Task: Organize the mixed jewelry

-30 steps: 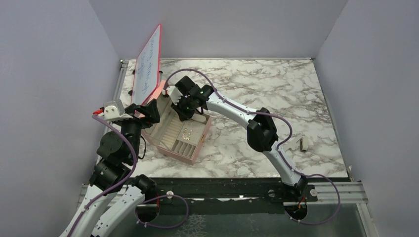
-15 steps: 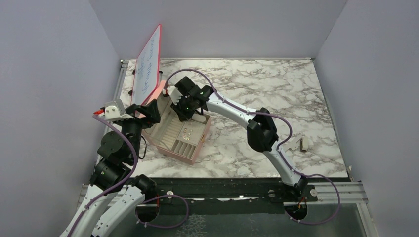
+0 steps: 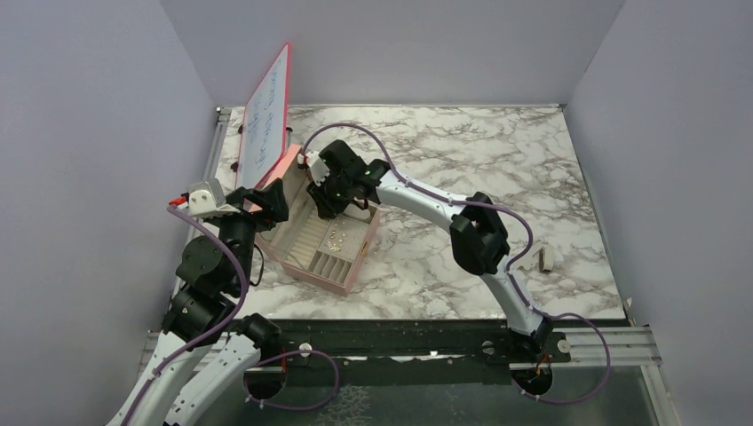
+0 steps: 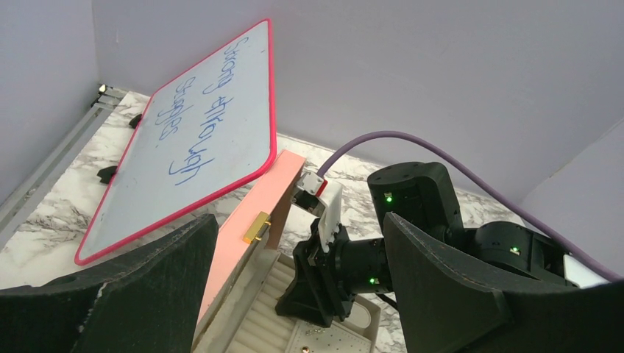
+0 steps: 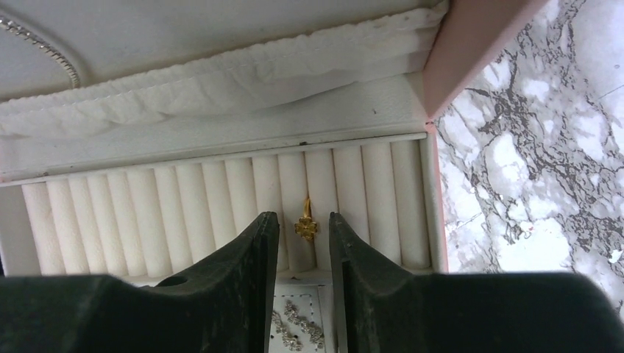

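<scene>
The pink jewelry box (image 3: 351, 271) stands open at the table's left, its lid raised. My right gripper (image 3: 321, 206) reaches down into it. In the right wrist view the gripper (image 5: 304, 217) is narrowly open over the ring rolls. A gold clover ring (image 5: 306, 224) sits in a slot between the fingertips, and neither finger presses it. Silvery pieces (image 5: 298, 331) lie on the stud pad below. Small jewelry (image 3: 335, 238) shows on that pad in the top view. My left gripper (image 3: 266, 200) is wide open and empty beside the box's left wall. It also shows in the left wrist view (image 4: 302, 294).
A red-framed whiteboard (image 3: 266, 115) leans at the back left, just behind the box lid (image 4: 250, 213). A small pale object (image 3: 548, 258) lies on the marble at the right. Grey walls enclose the table on three sides.
My right gripper has tilted slightly and opened a little over the ring rolls, and its elbow has swung a little right. The left arm has not moved.
</scene>
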Tool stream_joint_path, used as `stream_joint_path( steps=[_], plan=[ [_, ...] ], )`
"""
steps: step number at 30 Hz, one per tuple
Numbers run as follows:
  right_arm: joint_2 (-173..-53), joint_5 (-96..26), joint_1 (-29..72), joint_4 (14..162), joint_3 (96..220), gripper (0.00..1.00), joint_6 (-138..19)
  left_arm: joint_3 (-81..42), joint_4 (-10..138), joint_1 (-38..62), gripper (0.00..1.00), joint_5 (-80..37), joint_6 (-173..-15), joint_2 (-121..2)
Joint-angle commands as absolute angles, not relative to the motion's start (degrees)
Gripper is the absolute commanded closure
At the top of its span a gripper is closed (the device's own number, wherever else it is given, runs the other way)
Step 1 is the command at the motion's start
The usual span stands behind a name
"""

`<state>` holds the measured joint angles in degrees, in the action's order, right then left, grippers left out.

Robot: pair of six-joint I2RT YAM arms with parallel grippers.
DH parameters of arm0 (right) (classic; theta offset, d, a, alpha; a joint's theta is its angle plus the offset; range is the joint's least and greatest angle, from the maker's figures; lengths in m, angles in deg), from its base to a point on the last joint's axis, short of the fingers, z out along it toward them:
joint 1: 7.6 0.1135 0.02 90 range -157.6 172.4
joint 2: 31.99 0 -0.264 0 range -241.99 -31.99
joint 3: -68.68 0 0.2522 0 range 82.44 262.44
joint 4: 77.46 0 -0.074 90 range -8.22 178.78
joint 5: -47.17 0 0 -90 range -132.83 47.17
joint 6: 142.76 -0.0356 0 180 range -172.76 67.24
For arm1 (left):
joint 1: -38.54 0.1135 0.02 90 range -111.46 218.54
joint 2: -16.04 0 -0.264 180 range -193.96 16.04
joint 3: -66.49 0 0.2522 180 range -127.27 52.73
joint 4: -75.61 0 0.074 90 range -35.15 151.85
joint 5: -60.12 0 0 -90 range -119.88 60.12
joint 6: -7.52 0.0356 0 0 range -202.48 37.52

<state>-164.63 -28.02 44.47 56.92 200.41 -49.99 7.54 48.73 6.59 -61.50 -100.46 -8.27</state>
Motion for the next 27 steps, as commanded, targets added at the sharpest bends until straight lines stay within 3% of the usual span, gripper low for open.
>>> stream_joint_path(
  steps=[1,8,11,21,27],
  plan=[
    [-162.08,-29.97,44.67,59.87,199.26,0.63,-51.96,8.16,48.49,6.85,0.16,-62.66,-100.67,-7.95],
    [-160.90,-31.13,44.69,62.12,197.60,0.75,-52.58,8.16,48.49,6.81,0.16,-62.66,-100.67,-8.23],
    [-160.60,-31.47,44.65,63.06,197.18,0.76,-52.58,8.16,48.49,6.81,0.16,-62.64,-100.67,-8.24],
    [-154.04,-32.07,44.40,68.02,192.65,0.58,-58.91,8.34,48.49,6.81,0.16,-62.17,-100.97,-9.24],
    [-146.67,-37.71,42.85,74.23,183.52,0.56,-63.92,8.64,48.98,6.81,0.16,-61.12,-101.47,-9.68]
  ],
)
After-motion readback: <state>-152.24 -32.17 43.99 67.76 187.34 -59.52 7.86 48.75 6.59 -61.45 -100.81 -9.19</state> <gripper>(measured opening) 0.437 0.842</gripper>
